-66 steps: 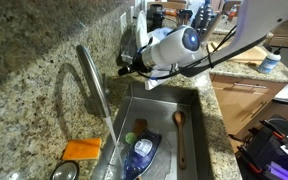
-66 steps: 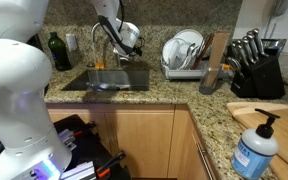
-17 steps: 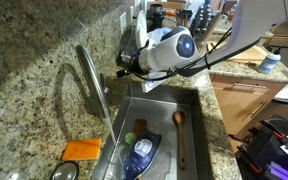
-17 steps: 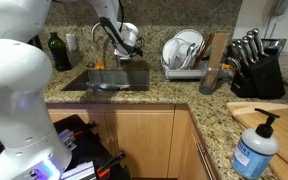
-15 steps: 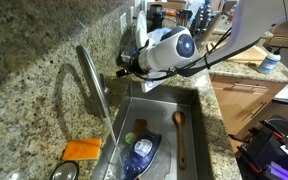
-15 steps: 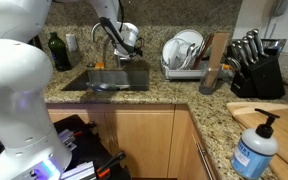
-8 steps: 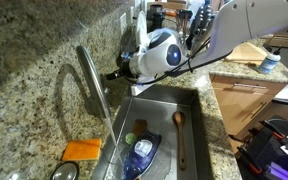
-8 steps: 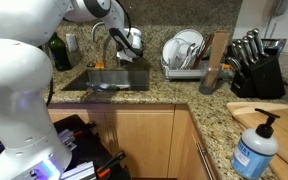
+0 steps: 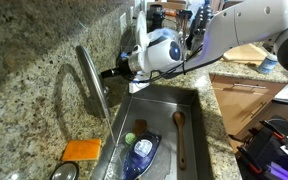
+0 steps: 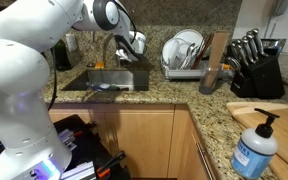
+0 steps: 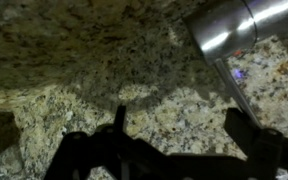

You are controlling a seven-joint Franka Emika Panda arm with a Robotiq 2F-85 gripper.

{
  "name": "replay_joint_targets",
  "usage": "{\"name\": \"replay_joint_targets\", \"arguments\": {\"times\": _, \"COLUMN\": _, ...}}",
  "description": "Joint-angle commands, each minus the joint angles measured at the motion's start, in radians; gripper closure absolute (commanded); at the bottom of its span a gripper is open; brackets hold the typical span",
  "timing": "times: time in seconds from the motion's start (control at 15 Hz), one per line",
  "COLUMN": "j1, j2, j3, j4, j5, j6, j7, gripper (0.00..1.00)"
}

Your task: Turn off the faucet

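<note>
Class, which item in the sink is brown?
The long-handled spoon. The other items beside it are blue-and-white and green.

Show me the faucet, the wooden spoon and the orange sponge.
faucet (image 9: 92,80), in an exterior view, middle of the spout.
wooden spoon (image 9: 180,138), in an exterior view, on its handle.
orange sponge (image 9: 82,150), in an exterior view, on its top face.

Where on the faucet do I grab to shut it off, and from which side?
On the faucet, grip the base lever, the thin metal rod in the wrist view, not the slim round neck, which would slip. Come level from the dish rack side, where the gripper hovers.
</note>
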State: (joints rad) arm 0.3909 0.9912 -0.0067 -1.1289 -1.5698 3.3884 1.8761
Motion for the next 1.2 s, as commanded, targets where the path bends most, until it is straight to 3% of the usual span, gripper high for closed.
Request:
{"name": "replay_joint_targets", "arguments": {"times": 0.0, "j1": -0.034, "j2": -0.056, "j3": 0.091, "j4": -0.116, "j5": 0.076, "j6": 0.085, "j7": -0.025, "gripper": 0.0}}
{"name": "replay_joint_targets", "arguments": {"times": 0.07, "j1": -0.084, "j2": -0.075, "j3": 0.174, "j4": -0.195, "j5": 0.234, "j6": 0.07, "j7": -0.22, "gripper": 0.0}}
{"name": "replay_joint_targets", "arguments": {"times": 0.27, "j1": -0.134, "j2": -0.124, "j3": 0.247, "j4": -0.315, "j5": 0.391, "j6": 0.093, "j7": -0.317, "gripper": 0.0}}
{"name": "replay_joint_targets", "arguments": {"times": 0.33, "j1": -0.168, "j2": -0.141, "j3": 0.287, "j4": -0.319, "j5": 0.275, "j6": 0.079, "j7": -0.192, "gripper": 0.0}}
{"name": "replay_joint_targets", "arguments": {"times": 0.4, "j1": -0.202, "j2": -0.163, "j3": 0.332, "j4": -0.363, "j5": 0.277, "j6": 0.069, "j7": -0.195, "gripper": 0.0}}
{"name": "replay_joint_targets", "arguments": {"times": 0.6, "j1": -0.307, "j2": -0.246, "j3": 0.498, "j4": -0.49, "j5": 0.113, "j6": 0.067, "j7": -0.05, "gripper": 0.0}}
{"name": "replay_joint_targets", "arguments": {"times": 0.67, "j1": -0.242, "j2": -0.149, "j3": 0.418, "j4": -0.34, "j5": 0.18, "j6": 0.056, "j7": -0.11, "gripper": 0.0}}
{"name": "replay_joint_targets", "arguments": {"times": 0.8, "j1": -0.279, "j2": -0.199, "j3": 0.479, "j4": -0.416, "j5": 0.133, "j6": 0.063, "j7": -0.069, "gripper": 0.0}}
{"name": "replay_joint_targets", "arguments": {"times": 1.13, "j1": -0.284, "j2": -0.221, "j3": 0.49, "j4": -0.455, "j5": 0.133, "j6": 0.063, "j7": -0.067, "gripper": 0.0}}
